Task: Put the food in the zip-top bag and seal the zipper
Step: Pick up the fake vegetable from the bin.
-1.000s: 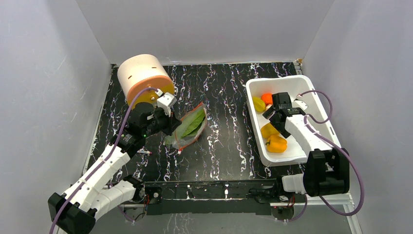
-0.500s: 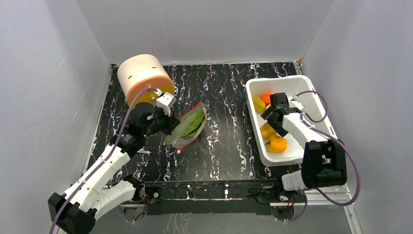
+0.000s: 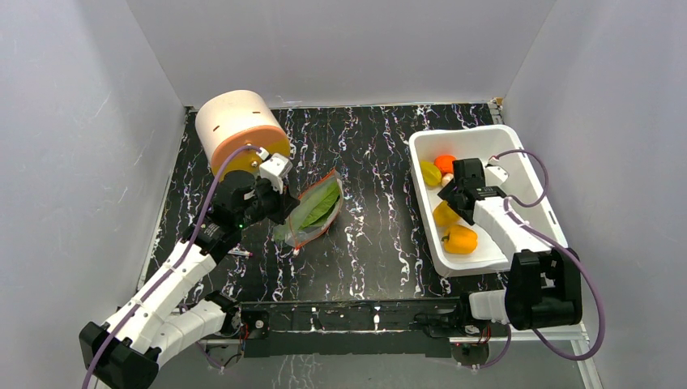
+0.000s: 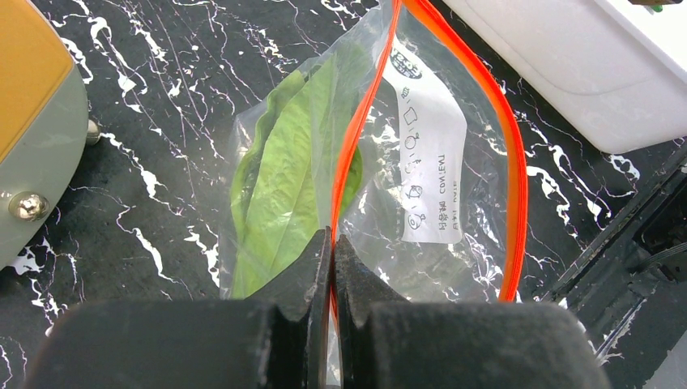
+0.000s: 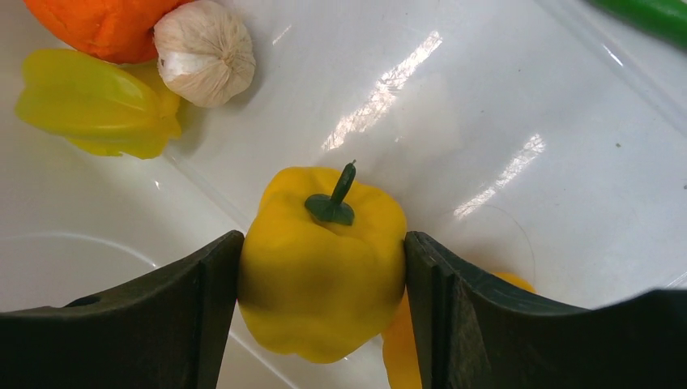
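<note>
Right gripper: The right gripper (image 5: 324, 243) squeezes a yellow pepper (image 5: 320, 284), with one black finger touching each side. This is low in the middle of the right wrist picture. I cannot tell if the pepper is off the floor of the tub yet.
Left gripper: The left gripper (image 4: 333, 243) is pinched tight on the zipper (image 4: 523, 170) edge of the zip-top bag (image 4: 478, 203), at the bottom middle of the left wrist picture.
Bag: It lies on the black table (image 3: 381, 162), left of the middle in the top picture. Its mouth gapes open toward the upper right. A green leaf (image 4: 283, 194) is already inside.
Other food: A second pepper (image 3: 458, 238), a yellow star-shaped fruit (image 5: 97, 101), a garlic (image 5: 204, 50) and an orange fruit (image 5: 97, 24) sit in the white tub (image 3: 466, 133) at the right.
What could go wrong: The pepper is round and smooth, so I think it could pop out if the squeeze is weak. The bag mouth looks narrow for a fat pepper. A hard push could crumple the bag or tug the zipper out of the left pinch.
Edges: The tub wall stands between the pepper and the bag, so the pepper must go up and over it. The second pepper is just beside the held one and could get bumped.
Open room: There is wide room over the black table between tub and bag, in the middle of the top picture. A big round drum (image 3: 235, 121) sits just behind the left arm at the upper left, so there is little room there.
</note>
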`<action>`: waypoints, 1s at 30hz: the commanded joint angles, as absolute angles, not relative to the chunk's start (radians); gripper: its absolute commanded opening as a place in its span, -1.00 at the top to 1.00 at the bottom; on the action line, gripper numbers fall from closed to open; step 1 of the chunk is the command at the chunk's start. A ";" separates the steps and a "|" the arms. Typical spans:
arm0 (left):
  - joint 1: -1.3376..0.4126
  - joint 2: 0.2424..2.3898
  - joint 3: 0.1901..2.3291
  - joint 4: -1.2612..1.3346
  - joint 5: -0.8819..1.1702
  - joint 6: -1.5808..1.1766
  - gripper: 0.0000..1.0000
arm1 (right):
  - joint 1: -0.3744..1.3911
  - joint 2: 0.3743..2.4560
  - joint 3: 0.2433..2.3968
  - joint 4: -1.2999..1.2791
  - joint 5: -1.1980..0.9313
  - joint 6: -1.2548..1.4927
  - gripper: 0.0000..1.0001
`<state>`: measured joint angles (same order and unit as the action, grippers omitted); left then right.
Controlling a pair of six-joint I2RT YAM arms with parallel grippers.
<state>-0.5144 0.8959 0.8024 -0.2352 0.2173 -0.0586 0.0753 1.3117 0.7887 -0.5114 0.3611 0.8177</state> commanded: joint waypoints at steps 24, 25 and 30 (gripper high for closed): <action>-0.519 0.889 0.788 -0.194 0.230 -0.074 1.00 | 0.072 1.030 0.888 -0.494 0.482 0.614 0.00; -0.520 0.892 0.791 -0.193 0.229 -0.078 1.00 | 0.072 1.022 0.900 -0.501 0.476 0.607 0.00; -0.519 0.910 0.804 -0.168 0.255 -0.119 1.00 | 0.075 0.978 0.962 -0.525 0.427 0.564 0.04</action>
